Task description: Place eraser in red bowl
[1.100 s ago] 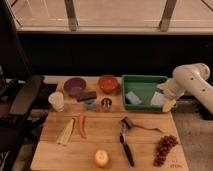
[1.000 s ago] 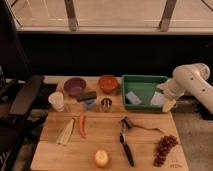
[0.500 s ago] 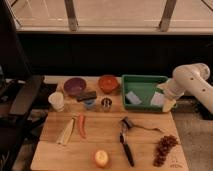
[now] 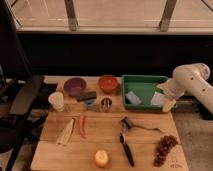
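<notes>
The eraser [image 4: 86, 96] is a small dark flat block lying on the wooden table in front of the purple bowl [image 4: 74, 86]. The red bowl [image 4: 107, 83] stands at the back of the table, right of the purple bowl and up and to the right of the eraser. The gripper [image 4: 168, 104] is at the end of the white arm [image 4: 192, 82], at the right edge of the green tray [image 4: 145, 91], far to the right of the eraser and the red bowl.
On the table are a white cup [image 4: 57, 101], a small blue object [image 4: 90, 104], a metal can [image 4: 106, 104], a carrot [image 4: 81, 125], pale sticks [image 4: 66, 132], a black-handled utensil [image 4: 126, 144], grapes [image 4: 164, 149] and an apple [image 4: 101, 158]. A black chair [image 4: 20, 100] stands left.
</notes>
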`<state>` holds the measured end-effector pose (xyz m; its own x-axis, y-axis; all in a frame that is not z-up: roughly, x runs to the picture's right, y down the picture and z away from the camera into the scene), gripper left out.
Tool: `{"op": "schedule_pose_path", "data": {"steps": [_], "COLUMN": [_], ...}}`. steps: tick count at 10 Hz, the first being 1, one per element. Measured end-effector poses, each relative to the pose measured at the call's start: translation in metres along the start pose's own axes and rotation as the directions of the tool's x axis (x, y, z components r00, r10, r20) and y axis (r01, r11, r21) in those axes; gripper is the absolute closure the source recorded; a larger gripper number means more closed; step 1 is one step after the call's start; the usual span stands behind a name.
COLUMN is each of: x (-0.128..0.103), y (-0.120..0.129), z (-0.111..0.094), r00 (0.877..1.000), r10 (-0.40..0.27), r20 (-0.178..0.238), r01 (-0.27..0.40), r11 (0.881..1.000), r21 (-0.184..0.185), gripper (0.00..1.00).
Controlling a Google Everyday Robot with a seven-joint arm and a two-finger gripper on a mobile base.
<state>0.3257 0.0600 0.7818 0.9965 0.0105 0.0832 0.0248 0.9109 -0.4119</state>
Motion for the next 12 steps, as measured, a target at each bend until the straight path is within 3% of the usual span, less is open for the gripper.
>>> {"op": "schedule_pose_path", "data": {"steps": [3,6,7,12], "x": [-0.016,-0.076,-0.107,-0.103], "y": [-0.013,-0.022,-0.023,-0.022], "z": [-0.004,0.0,0.002,0.001], "r00": [0.994,0.966,0.952,0.953], "r10": [-0.108,-0.241,-0.277,-0.275], "r20": [0.019,0.093,0.129,0.124], "r01": [0.108,0.247,0.287,0.285], "r11": [0.994,0.967,0.956,0.957], "r21": [-0.026,-0.055,-0.061,-0.063], "gripper": [0.2,0.2,0.2,0.2]}}
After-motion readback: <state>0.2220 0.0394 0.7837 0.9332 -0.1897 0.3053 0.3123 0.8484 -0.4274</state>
